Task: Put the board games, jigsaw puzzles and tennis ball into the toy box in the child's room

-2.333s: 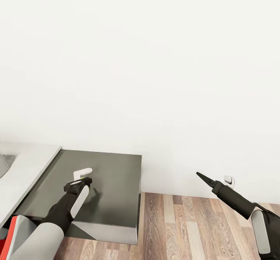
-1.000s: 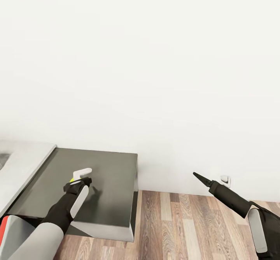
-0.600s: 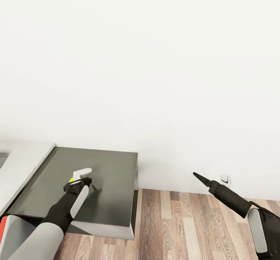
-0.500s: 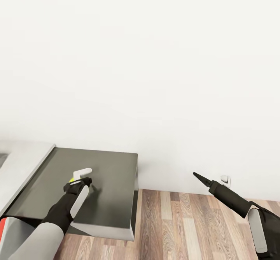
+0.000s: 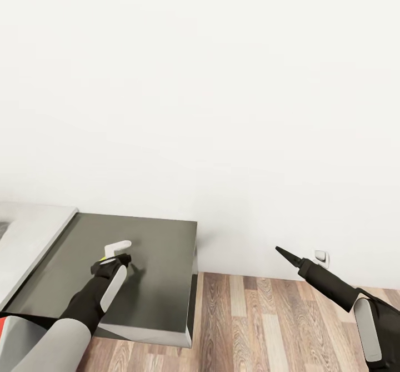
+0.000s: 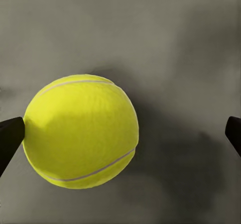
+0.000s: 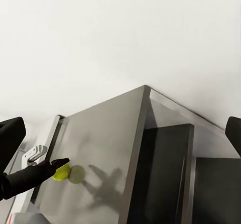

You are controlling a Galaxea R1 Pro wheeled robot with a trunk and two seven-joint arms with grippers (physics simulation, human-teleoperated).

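Observation:
The tennis ball (image 6: 80,131) is yellow-green and lies on the dark-grey cabinet section (image 5: 158,261) of the table. It sits between the fingers of my left gripper (image 5: 114,258), which is open. One fingertip (image 6: 11,137) touches the ball; the other stands well apart from it. The right wrist view shows the ball (image 7: 62,173) at my left gripper's tip. My right gripper (image 5: 284,253) hangs open over the floor, right of the cabinet, with nothing in it. The table's white top (image 5: 28,233) runs off to the left. Board games, jigsaw puzzles, toy box and bed are out of view.
A plain white wall (image 5: 222,110) stands close behind the cabinet. Wood-plank floor (image 5: 250,316) lies to the cabinet's right, with the white bracket on my right gripper showing against the wall. A red edge (image 5: 5,321) shows by my left arm.
The whole view has drifted a little, so the camera moved. Both arms hold their pose, and the ball stays between my left fingers.

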